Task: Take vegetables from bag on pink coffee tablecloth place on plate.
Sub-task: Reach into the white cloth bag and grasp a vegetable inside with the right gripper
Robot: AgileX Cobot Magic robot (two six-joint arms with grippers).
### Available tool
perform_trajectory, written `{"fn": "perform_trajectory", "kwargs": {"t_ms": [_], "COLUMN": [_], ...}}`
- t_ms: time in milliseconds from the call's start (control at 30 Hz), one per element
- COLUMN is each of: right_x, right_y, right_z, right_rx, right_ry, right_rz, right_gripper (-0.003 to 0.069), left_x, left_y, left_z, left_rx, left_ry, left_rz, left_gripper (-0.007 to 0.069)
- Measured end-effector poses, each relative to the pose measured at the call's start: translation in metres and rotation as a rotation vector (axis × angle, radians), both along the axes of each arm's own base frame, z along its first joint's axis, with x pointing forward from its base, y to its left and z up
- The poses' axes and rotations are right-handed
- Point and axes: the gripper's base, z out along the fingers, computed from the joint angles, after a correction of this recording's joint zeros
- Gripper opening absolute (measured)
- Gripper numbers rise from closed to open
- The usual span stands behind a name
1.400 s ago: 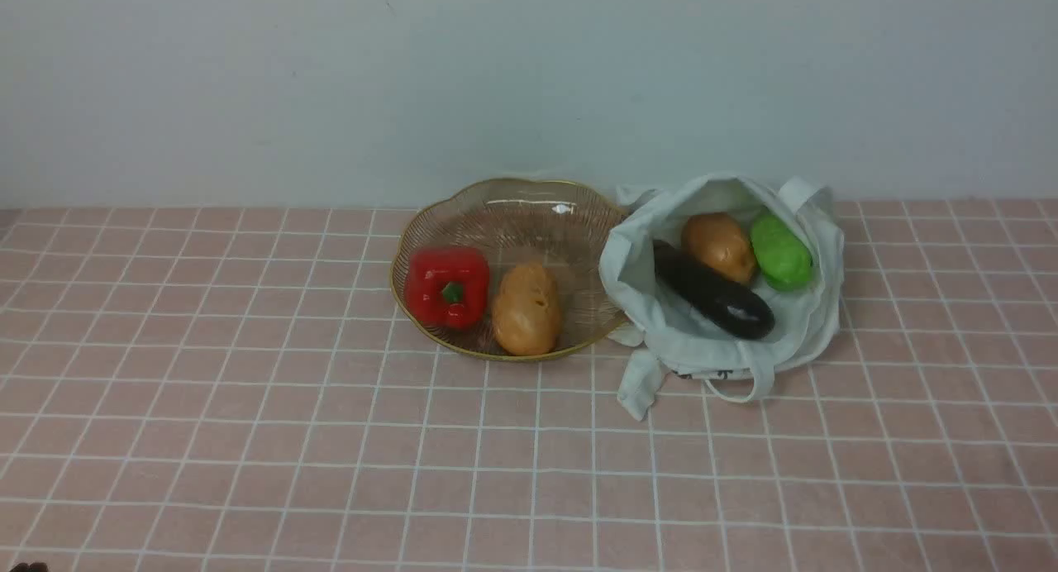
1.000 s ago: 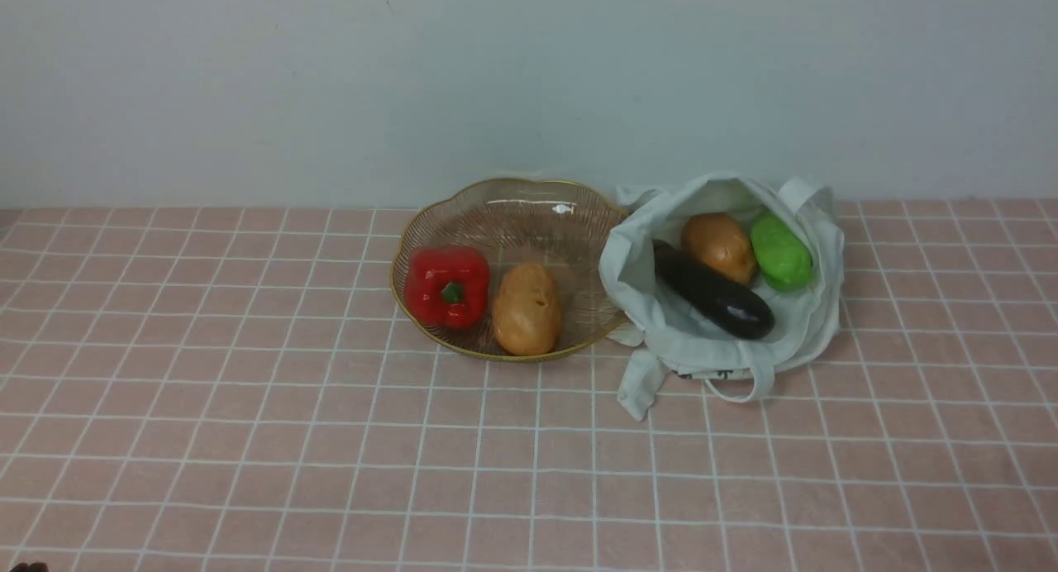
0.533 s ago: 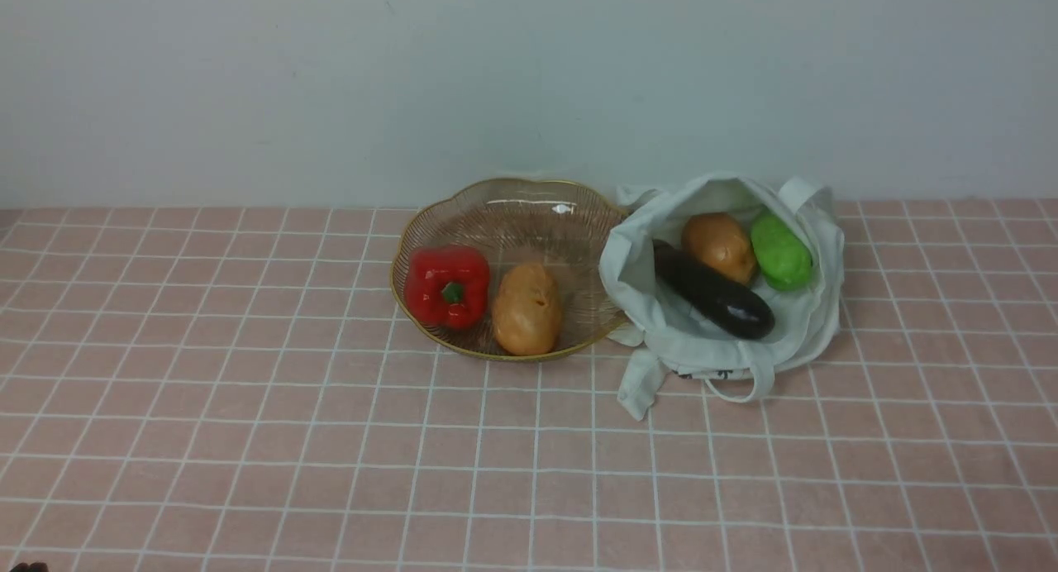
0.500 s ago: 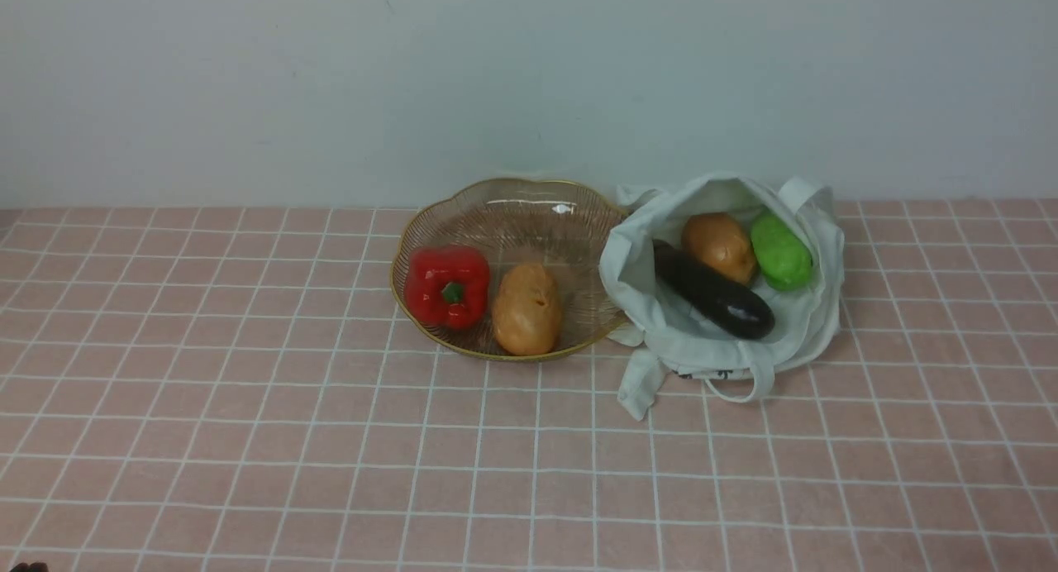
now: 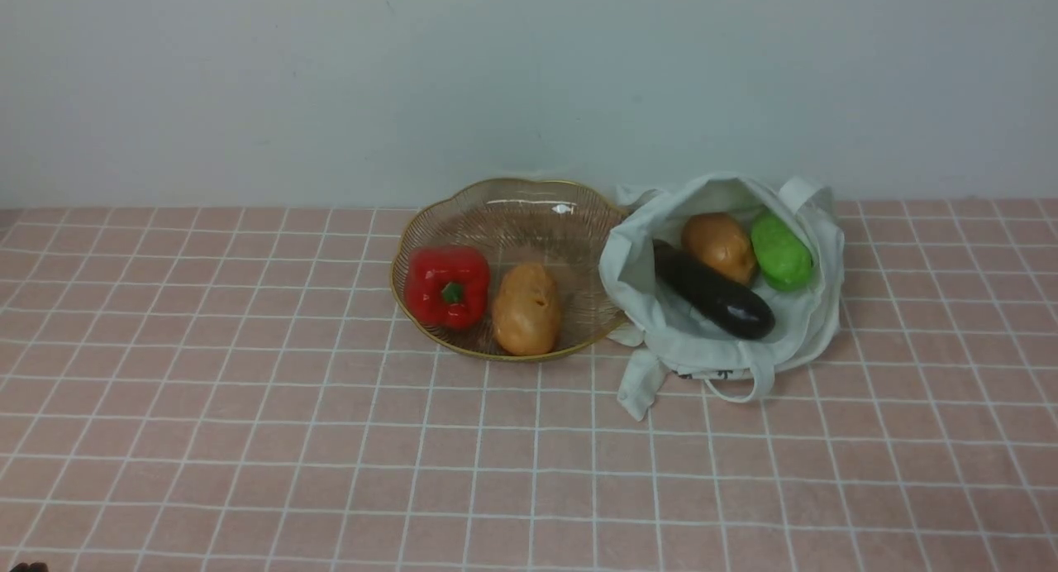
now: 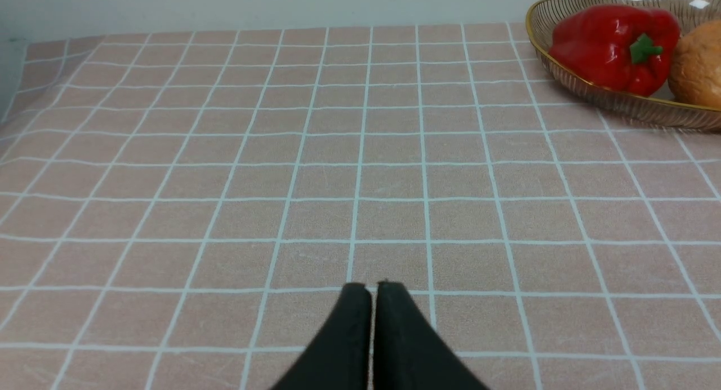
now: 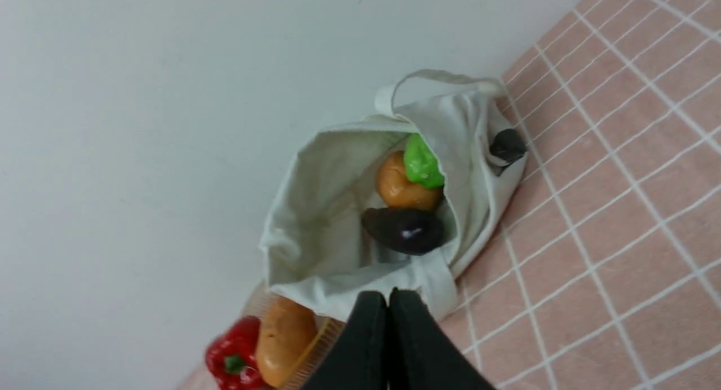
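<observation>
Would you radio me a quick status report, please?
Both grippers shut, empty. Eggplant, potato, green vegetable in tote. Eggplant lies in front of potato; bag's mouth open.

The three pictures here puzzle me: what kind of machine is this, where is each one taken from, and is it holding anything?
It is a robot with two arms, each ending in a gripper, a kind of pincer. The front view looks forward from between the arms. The other two views come from cameras on its wrists, so each shows its own gripper's dark tips: the left gripper and the right gripper. Both are shut and hold nothing.

On the pink tablecloth sits a ribbed glass plate with a red bell pepper and a bread-like tan item in it. Beside it, a white cloth bag lies open, with an eggplant, a brown potato and a green vegetable inside.
</observation>
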Motion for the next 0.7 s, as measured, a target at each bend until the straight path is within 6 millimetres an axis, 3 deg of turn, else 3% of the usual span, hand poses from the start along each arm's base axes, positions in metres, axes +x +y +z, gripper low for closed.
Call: {"fn": "perform_trajectory", "kwargs": {"t_ms": [167, 300, 367, 433, 500, 533, 567, 700], "right_x": [-0.001, -0.011, -0.009, -0.004, 0.007, 0.027, 0.028, 0.081], "right_y": [0.003, 0.008, 0.012, 0.014, 0.017, 0.018, 0.018, 0.024], "right_z": [0.003, 0.062, 0.092, 0.107, 0.116, 0.117, 0.117, 0.091], "right_rx": [-0.021, -0.283, -0.475, -0.579, -0.654, -0.685, -0.688, -0.625], "right_ry": [0.007, -0.102, -0.076, -0.01, 0.104, 0.261, 0.279, 0.533], "right_rz": [0.033, 0.109, 0.179, 0.247, 0.334, 0.43, 0.442, 0.61], "right_gripper": [-0.0015, -0.0015, -0.0015, -0.0015, -0.0015, -0.0015, -0.0015, -0.0014], "left_x": [0.0, 0.0, 0.0, 0.0, 0.0, 0.0, 0.0, 0.0], "left_y": [0.0, 0.0, 0.0, 0.0, 0.0, 0.0, 0.0, 0.0], "left_z": [0.0, 0.0, 0.0, 0.0, 0.0, 0.0, 0.0, 0.0], "left_rx": [0.0, 0.0, 0.0, 0.0, 0.0, 0.0, 0.0, 0.0], "left_ry": [0.0, 0.0, 0.0, 0.0, 0.0, 0.0, 0.0, 0.0], "left_rz": [0.0, 0.0, 0.0, 0.0, 0.0, 0.0, 0.0, 0.0], "left_gripper": [-0.0004, -0.0004, -0.0004, -0.0004, -0.0004, -0.0004, -0.0004, -0.0004]}}
